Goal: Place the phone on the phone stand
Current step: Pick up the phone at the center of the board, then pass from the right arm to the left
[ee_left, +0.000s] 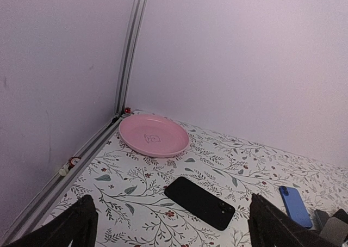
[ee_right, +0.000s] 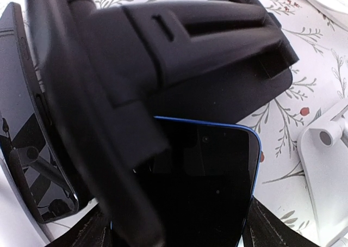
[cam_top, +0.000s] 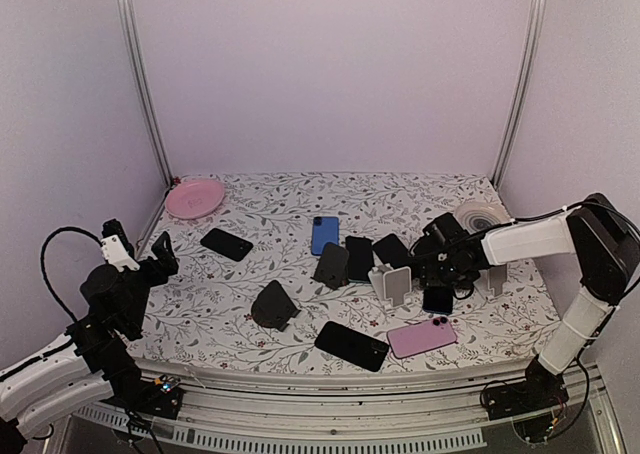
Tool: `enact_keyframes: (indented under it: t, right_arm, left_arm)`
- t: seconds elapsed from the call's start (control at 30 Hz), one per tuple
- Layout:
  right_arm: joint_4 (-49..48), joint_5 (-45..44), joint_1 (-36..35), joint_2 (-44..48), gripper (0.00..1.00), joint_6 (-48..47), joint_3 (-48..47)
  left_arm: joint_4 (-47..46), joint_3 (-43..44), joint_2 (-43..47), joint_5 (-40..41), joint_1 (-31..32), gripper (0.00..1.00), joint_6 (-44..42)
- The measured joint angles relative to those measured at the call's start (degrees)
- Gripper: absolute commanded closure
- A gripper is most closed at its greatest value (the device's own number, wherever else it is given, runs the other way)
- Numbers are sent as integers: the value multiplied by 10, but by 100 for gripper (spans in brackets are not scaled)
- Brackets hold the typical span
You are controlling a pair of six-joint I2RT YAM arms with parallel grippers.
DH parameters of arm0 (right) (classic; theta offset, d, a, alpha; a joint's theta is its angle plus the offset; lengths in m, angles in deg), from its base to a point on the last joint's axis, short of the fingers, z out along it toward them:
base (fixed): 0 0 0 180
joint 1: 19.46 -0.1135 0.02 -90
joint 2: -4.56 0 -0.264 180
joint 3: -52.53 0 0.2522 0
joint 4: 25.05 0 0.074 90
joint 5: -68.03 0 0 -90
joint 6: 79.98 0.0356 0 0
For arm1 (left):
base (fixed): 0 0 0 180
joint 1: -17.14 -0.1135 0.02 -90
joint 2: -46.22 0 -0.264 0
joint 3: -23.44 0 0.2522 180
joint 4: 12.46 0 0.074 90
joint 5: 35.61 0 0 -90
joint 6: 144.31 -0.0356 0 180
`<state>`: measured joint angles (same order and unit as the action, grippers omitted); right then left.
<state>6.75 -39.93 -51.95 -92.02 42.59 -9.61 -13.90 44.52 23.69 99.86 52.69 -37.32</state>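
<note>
A phone (ee_right: 217, 181) with a dark screen and a blue rim fills the space between my right gripper's (ee_right: 179, 230) fingers, which press on its two long edges. From above, that phone (cam_top: 437, 299) shows as a dark block under the right gripper (cam_top: 440, 274), just right of a white phone stand (cam_top: 397, 284). A black phone stand (ee_right: 179, 45) looms close in front of the held phone. My left gripper (cam_top: 160, 254) hangs open over the table's left side, nothing between its fingers (ee_left: 81, 220).
Several phones lie about: black ones (cam_top: 226, 243) (cam_top: 352, 345), a blue one (cam_top: 323, 234), a pink one (cam_top: 421, 337). A black stand (cam_top: 272, 306) sits at centre front and another white stand (cam_top: 495, 279) at the right. A pink plate (cam_top: 195, 197) is in the back left corner.
</note>
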Motion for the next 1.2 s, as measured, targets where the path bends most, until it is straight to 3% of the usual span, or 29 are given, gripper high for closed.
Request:
enact_keyframes:
  t: [0.33,0.77,1.2]
  right_arm:
    - [24,5,-2,83,38,0,20]
    - [30,7,-17,140,39,5,27]
    - [30,4,-51,184,40,20,34]
  left_arm:
    - [3,0,-7,-43,-1,3,16]
    - [33,104,-133,-238,7,6,78]
    - [29,189,-267,-298,117,12,118]
